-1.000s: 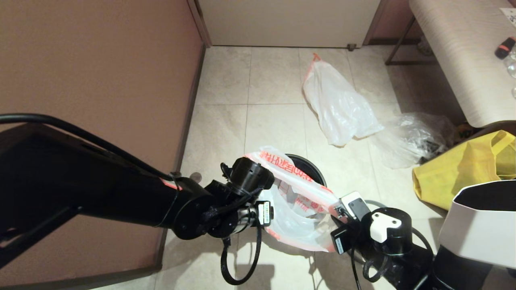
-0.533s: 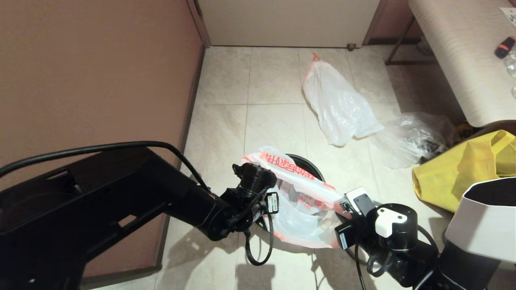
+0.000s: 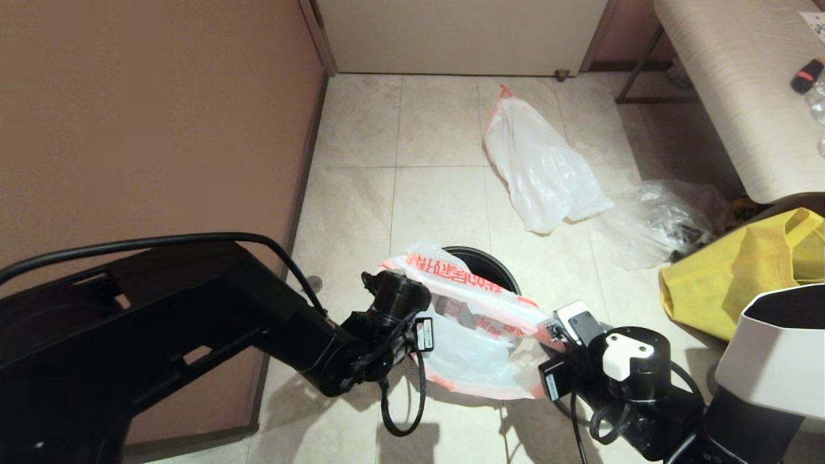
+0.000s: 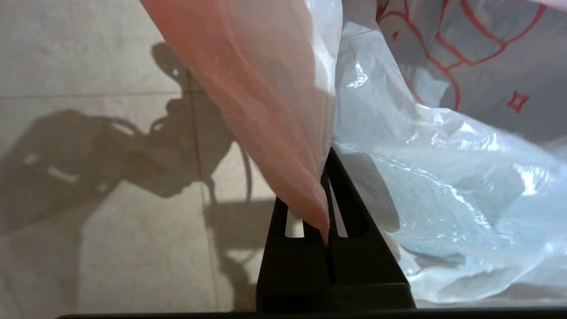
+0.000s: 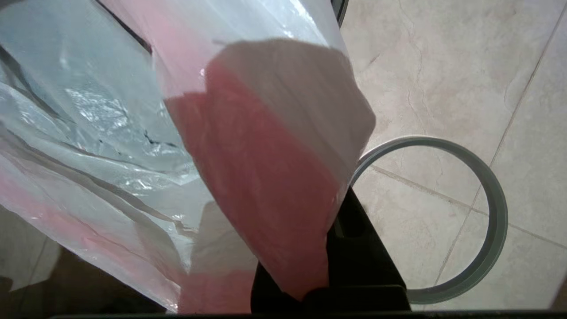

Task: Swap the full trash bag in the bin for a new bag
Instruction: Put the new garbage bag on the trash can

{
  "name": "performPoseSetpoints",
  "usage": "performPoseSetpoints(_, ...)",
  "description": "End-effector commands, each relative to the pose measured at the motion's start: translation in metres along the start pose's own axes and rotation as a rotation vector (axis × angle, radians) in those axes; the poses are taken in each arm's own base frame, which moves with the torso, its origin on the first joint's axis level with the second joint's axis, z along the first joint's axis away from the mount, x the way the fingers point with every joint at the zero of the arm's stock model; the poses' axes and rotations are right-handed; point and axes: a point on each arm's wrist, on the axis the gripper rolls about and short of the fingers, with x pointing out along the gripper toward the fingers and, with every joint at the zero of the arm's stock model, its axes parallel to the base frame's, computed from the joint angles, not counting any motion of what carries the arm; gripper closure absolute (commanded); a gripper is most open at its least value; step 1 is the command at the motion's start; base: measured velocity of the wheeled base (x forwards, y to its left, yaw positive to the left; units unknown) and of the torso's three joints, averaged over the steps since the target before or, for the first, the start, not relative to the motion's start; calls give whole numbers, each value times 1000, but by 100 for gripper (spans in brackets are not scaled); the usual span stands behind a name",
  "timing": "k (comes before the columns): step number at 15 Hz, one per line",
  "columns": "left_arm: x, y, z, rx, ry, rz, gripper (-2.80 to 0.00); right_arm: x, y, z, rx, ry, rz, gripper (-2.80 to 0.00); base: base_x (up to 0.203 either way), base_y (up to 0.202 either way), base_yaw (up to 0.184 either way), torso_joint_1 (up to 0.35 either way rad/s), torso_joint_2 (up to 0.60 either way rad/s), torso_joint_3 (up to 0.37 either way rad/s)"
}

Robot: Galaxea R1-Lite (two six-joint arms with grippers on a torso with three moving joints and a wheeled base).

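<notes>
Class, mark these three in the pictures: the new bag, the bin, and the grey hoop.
new bag (image 3: 474,309): head view, on its red-printed upper fold.
bin (image 3: 493,267): head view, on its exposed far rim.
grey hoop (image 5: 495,208): right wrist view, on the ring's outer arc.

We see a pale tiled floor (image 3: 438,142) carrying the black bin (image 3: 493,267), the full trash bag (image 3: 541,171) lying farther off, a clear crinkled bag (image 3: 651,222) and yellow tote (image 3: 735,270) to its right, and a grey hoop (image 5: 491,212).
</notes>
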Motion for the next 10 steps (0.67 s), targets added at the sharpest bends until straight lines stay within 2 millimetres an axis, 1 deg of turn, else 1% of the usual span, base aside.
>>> performPoseSetpoints(1,-16,8,-7,4,6,1,0,0,1,-7,-6,21,3,0,0,0,0,0,0,0)
performPoseSetpoints(3,-23,17,-27,34,26,5,0,1,3,-15,-7,51,4,0,0,0,0,0,0,0)
performPoseSetpoints(4,-19,22,-37,64,28,12,0,0,4,-20,23,72,-1,0,0,0,0,0,0,0)
performPoseSetpoints(6,-7,30,-50,102,19,22,0,2,6,-34,43,126,1,0,0,0,0,0,0,0)
performPoseSetpoints(8,11,31,-67,143,30,36,0,11,8,-49,42,155,-4,0,0,0,0,0,0,0)
performPoseSetpoints(10,29,31,-74,174,-3,44,0,24,10,-61,49,138,-13,0,0,0,0,0,0,0)
